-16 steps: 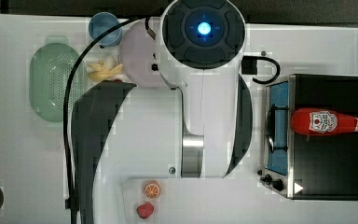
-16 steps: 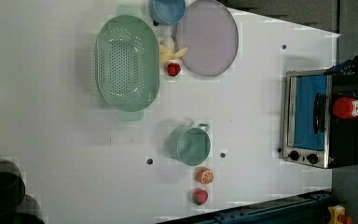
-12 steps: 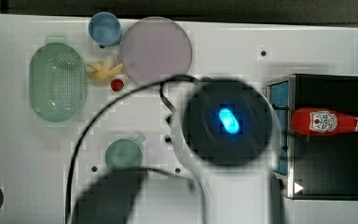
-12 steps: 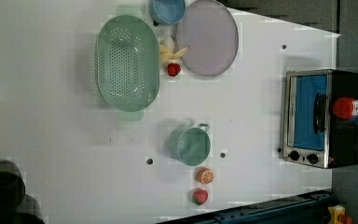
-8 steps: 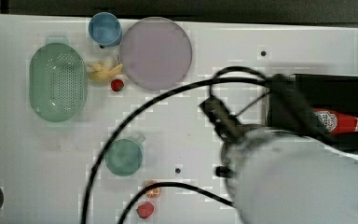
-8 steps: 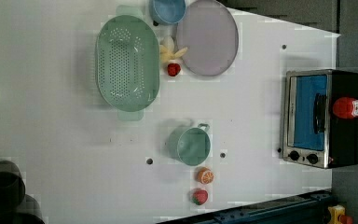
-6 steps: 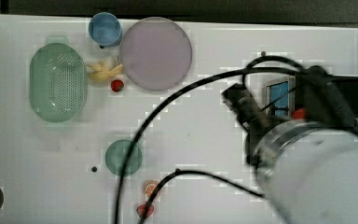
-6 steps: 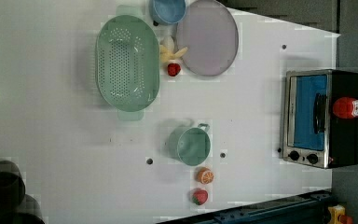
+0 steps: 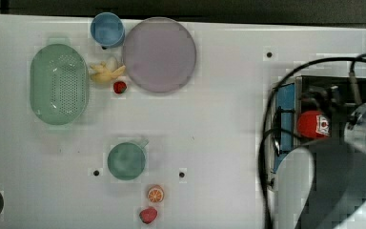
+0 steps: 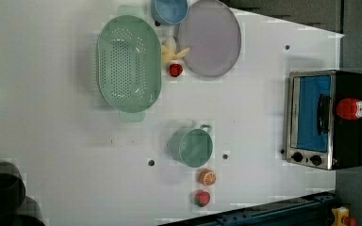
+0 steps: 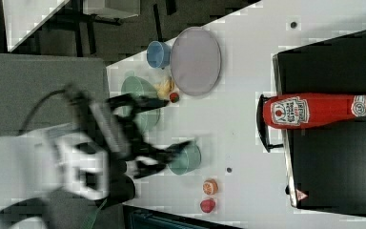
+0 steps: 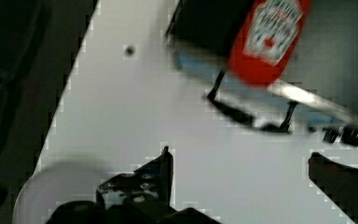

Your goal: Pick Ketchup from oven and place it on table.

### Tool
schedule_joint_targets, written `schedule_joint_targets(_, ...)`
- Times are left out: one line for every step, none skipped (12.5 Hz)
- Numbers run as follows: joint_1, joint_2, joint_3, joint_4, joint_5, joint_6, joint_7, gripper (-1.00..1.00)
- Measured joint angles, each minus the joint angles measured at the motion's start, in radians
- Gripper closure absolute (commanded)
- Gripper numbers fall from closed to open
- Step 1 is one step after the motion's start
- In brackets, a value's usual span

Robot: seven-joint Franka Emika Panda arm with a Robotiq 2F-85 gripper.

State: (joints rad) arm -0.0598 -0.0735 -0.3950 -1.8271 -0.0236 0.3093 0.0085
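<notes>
The red ketchup (image 9: 313,125) bottle lies on its side on the black roof of the oven (image 9: 286,102), white cap pointing away from the door. It also shows as ketchup (image 10: 353,108), ketchup (image 11: 314,110) and ketchup (image 12: 270,37). The oven (image 10: 313,113) stands at the white table's (image 9: 228,119) right end in the top view, door shut. My arm (image 9: 333,186) hangs over the oven and hides part of it. My gripper (image 12: 240,156) is open and empty, above the table in front of the oven door, apart from the bottle.
On the table stand a green colander (image 9: 59,84), a blue cup (image 9: 107,29), a lilac plate (image 9: 159,54), a banana piece (image 9: 105,71), a small red fruit (image 9: 119,87), a green mug (image 9: 126,161), an orange slice (image 9: 155,193) and a strawberry (image 9: 148,214).
My arm has swept across the top view from the middle of the table to the oven on the right. The ketchup and the other things have stayed put.
</notes>
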Motion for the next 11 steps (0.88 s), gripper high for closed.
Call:
schedule_joint_targets(-0.004,0.049,-0.042,0.001,0.0,0.025,0.001,-1.0)
schedule_joint_targets(-0.007,0.097,-0.078,0.001,0.004,0.033,0.002,-1.0)
schedule_joint_targets(-0.013,0.141,-0.106,0.001,0.003,0.033,0.003,-1.0)
schedule_joint_targets(-0.024,0.174,-0.125,-0.001,0.003,0.035,0.003,-1.0)
schedule_joint_targets(-0.03,0.203,-0.142,0.001,0.009,0.045,0.003,-1.0)
schedule_joint_targets(-0.048,0.238,-0.141,0.016,0.025,0.062,0.003,-1.0)
schedule_joint_targets(-0.056,0.275,-0.148,0.042,0.061,0.062,0.003,-1.0)
schedule_joint_targets(-0.057,0.307,-0.16,0.067,0.128,0.062,0.003,-1.0)
schedule_joint_targets(-0.062,0.333,-0.164,0.092,0.168,0.063,0.003,-1.0)
schedule_joint_targets(-0.064,0.361,-0.173,0.11,0.173,0.076,0.003,-1.0)
schedule_joint_targets(-0.065,0.388,-0.182,0.119,0.173,0.108,0.003,-1.0)
